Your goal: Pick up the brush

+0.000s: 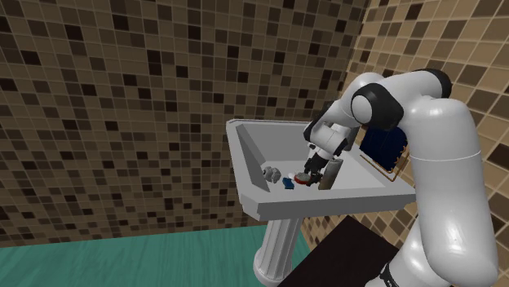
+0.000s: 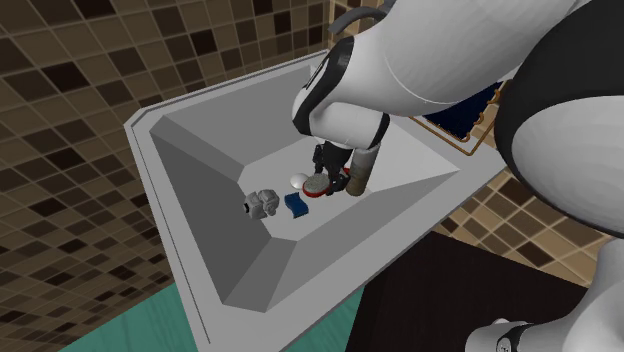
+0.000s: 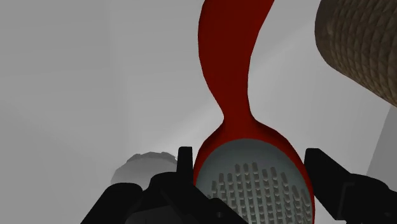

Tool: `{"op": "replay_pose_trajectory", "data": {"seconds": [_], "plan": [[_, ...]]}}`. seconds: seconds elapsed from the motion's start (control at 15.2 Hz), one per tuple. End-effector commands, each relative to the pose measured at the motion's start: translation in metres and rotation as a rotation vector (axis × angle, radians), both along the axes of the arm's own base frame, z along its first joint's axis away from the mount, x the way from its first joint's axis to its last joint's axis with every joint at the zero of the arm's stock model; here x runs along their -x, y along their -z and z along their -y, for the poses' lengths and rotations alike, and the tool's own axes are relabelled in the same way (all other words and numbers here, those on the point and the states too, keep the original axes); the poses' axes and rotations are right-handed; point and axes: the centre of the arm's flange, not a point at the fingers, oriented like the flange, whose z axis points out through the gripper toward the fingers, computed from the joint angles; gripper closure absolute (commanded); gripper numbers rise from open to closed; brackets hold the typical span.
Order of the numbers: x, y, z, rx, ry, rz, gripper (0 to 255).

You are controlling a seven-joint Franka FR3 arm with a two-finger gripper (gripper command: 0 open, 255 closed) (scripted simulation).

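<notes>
Red brush (image 3: pixel 249 162) lies head-first between the jaws, which clasp both its sides.

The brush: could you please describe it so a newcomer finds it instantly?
Find the grey sink against the mosaic wall. In its basin, between a blue block and a brown cylinder, lies the brush: alone red, with a grey bristled head.

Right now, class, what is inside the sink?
In the sink: a red brush, a blue block, a crumpled grey object and a brown cylinder. The arm covers the basin behind the brush.
</notes>
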Motion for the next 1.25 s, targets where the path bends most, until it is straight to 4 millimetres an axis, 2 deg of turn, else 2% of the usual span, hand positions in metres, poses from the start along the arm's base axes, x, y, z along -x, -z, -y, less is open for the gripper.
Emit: {"op": "replay_pose_trajectory", "data": {"seconds": [0.0, 0.07, 1.06, 1.19], "plan": [[0.002, 0.004, -0.002, -0.005, 0.0, -0.009, 255], [0.004, 0.007, 0.001, -0.005, -0.001, -0.009, 255], [0.004, -0.072, 0.001, -0.005, -0.001, -0.009, 255], [0.004, -0.073, 0.001, -0.005, -0.001, -0.009, 255]]}}
